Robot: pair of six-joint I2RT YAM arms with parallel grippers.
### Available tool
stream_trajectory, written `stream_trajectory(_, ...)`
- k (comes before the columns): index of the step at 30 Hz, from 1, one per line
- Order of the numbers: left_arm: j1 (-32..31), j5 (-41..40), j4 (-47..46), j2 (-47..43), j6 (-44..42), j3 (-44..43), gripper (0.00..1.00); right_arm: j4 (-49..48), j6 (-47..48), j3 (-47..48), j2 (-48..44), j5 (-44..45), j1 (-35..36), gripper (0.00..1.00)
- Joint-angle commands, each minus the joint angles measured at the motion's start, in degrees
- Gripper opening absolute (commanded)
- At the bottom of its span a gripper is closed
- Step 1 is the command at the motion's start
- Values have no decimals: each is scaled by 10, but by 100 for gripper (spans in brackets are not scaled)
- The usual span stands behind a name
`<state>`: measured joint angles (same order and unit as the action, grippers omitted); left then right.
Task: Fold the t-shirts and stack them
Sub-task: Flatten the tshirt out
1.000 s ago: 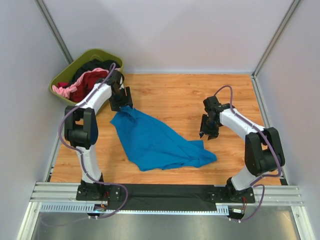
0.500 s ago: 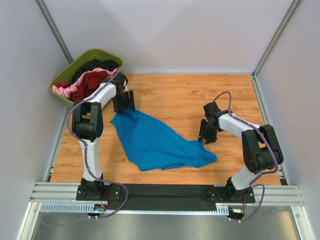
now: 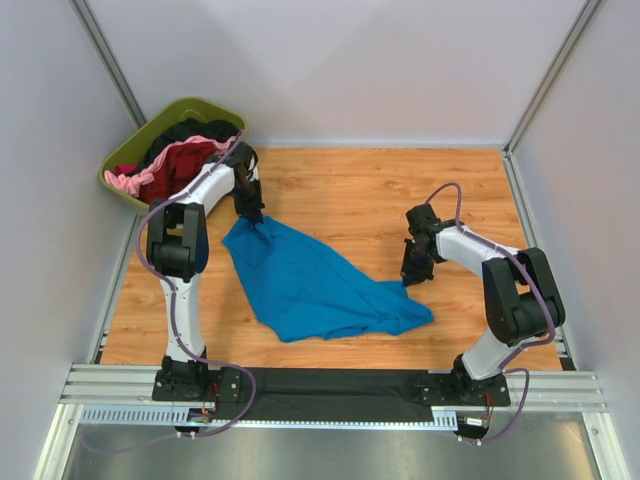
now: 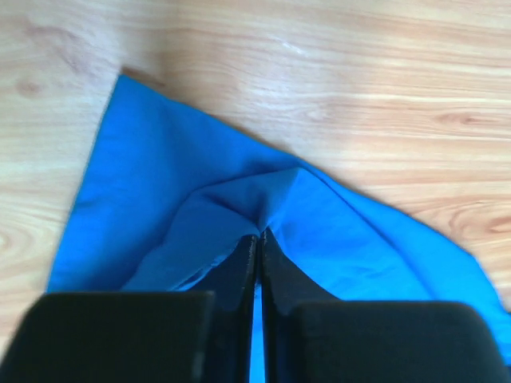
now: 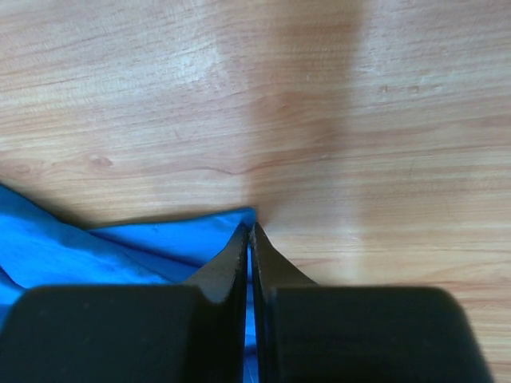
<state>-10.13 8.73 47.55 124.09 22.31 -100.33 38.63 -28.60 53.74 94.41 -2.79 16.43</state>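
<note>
A bright blue t-shirt (image 3: 310, 280) lies crumpled across the wooden table, running from upper left to lower right. My left gripper (image 3: 250, 216) is shut on a raised fold at the shirt's far left end (image 4: 263, 199), its jaws pinching blue cloth between them. My right gripper (image 3: 412, 280) is shut on the shirt's right corner (image 5: 231, 219), down at the table surface, with a strip of blue cloth between its jaws. More t-shirts, dark red (image 3: 185, 160), pink (image 3: 130, 182) and black (image 3: 195, 130), sit heaped in the tub.
An olive-green plastic tub (image 3: 200, 106) stands at the far left corner, just off the table's edge. Grey walls enclose the table (image 3: 340, 190) on three sides. Bare wood lies behind and to the right of the blue shirt.
Both grippers have gone from open to shut on the blue shirt. The left one came down onto the far left end, the right one moved down onto the right corner.
</note>
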Motion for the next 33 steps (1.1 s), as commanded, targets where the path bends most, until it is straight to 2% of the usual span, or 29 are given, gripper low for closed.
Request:
stream_trajectory(1, -8, 11, 26, -31, 1, -37, 0, -4, 8, 21, 5, 59, 1, 0)
stream_trajectory(3, -10, 1, 46, -56, 5, -49, 0, 17, 4, 47, -20, 110, -1, 0)
stream_trajectory(6, -16, -15, 76, -90, 13, -63, 0, 43, 7, 87, -53, 138, -8, 0)
stream_trajectory(13, -60, -79, 133, -244, 41, -54, 0, 151, -5, 196, -157, 238, -15, 0)
stream_trajectory(16, -81, -169, 189, -299, 52, -65, 0, 216, -14, 257, -185, 297, -31, 0)
stream_trajectory(18, -81, -198, 209, -347, 62, -56, 0, 246, -13, 287, -197, 324, -58, 0)
stream_trajectory(21, -81, -245, 229, -417, 72, -35, 0, 256, -13, 340, -217, 325, -94, 0)
stream_trajectory(24, -81, -237, 221, -479, 81, 18, 0, 261, -6, 407, -224, 318, -108, 0)
stream_trajectory(29, -83, -177, 235, -515, 95, 12, 0, 241, 17, 480, -231, 267, -110, 0)
stream_trajectory(32, -87, -125, 234, -545, 118, 66, 0, 254, 12, 473, -235, 257, -111, 0)
stream_trajectory(33, -87, -109, 227, -570, 124, 123, 0, 260, 12, 452, -243, 256, -110, 0)
